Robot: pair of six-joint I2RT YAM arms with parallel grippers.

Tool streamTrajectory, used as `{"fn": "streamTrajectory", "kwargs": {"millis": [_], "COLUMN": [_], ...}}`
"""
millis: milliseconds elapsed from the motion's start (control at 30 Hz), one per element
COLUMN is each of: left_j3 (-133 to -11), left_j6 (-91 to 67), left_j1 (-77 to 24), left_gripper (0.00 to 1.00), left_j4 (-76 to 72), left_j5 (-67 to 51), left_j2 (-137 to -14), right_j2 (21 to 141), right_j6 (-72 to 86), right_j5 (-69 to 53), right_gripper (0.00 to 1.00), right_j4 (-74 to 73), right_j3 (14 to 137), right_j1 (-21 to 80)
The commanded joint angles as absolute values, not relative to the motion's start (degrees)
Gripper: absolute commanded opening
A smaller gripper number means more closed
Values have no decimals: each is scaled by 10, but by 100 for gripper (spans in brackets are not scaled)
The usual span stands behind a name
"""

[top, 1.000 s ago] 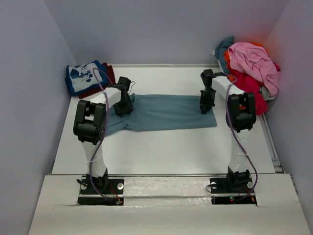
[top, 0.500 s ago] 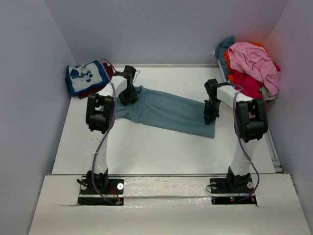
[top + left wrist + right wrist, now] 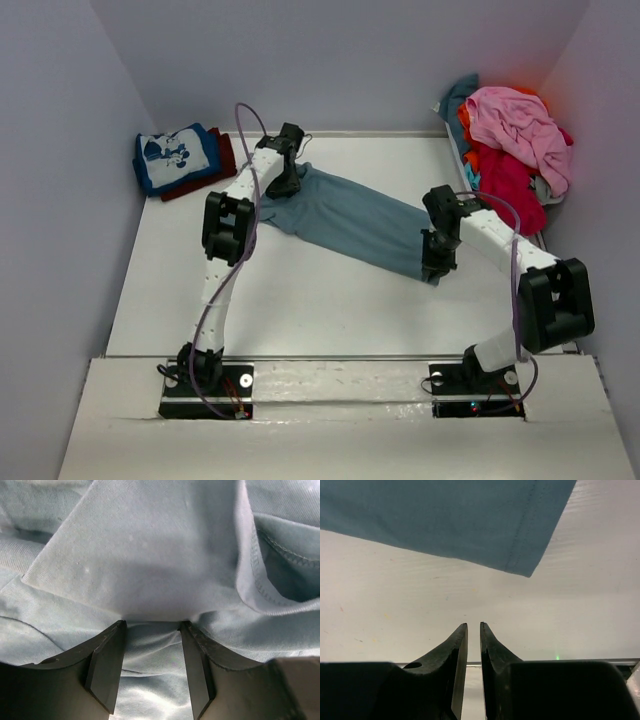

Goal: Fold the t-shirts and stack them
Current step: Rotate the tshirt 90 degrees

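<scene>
The slate-blue t-shirt [image 3: 355, 215] lay slantwise across the table [image 3: 300, 310], from far left to near right. The left gripper [image 3: 152, 625] rested, part open, on the cloth at its far-left end. The right gripper [image 3: 473, 626], jaws almost together on nothing, hung just beside its near-right corner.

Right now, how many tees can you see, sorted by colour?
slate-blue tee: 1
blue print tee: 1
dark red tee: 1
pink tee: 1
red tee: 1
orange tee: 1
teal tee: 1
Total: 7 showing; more may lie hidden under the pink one.
</scene>
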State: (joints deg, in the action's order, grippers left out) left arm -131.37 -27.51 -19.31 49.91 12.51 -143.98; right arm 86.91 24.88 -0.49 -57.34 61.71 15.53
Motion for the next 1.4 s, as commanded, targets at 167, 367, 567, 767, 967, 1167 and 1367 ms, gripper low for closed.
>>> {"fn": "streamTrajectory", "kwargs": {"millis": [167, 367, 567, 767, 967, 1167, 1367], "left_j3": [-1201, -1159, -1138, -1128, -1119, -1071, -1003], "left_j6": [-280, -279, -276, -285, -294, -310, -323], "left_j1": [-237, -237, -237, -237, -237, -237, -219], "left_gripper": [59, 59, 60, 66, 67, 71, 74], "left_j4": [467, 456, 440, 432, 456, 457, 424], "left_j5": [135, 154, 158, 173, 199, 202, 177], "left_j2": [-1409, -1383, -1348, -1304, -1249, -1201, -1187], "right_j2": [962, 1083, 1109, 1128, 1148, 1178, 1197], "right_j6": [269, 283, 262, 247, 241, 240, 242], "right_j5": [98, 127, 144, 137, 115, 112, 106], "right_gripper": [27, 28, 28, 27, 27, 27, 27], "right_j4": [-549, -557, -567, -574, -561, -568, -575], "right_j3": [738, 903, 940, 924, 900, 904, 904], "right_j1": [160, 121, 81, 35, 30, 30, 30]}}
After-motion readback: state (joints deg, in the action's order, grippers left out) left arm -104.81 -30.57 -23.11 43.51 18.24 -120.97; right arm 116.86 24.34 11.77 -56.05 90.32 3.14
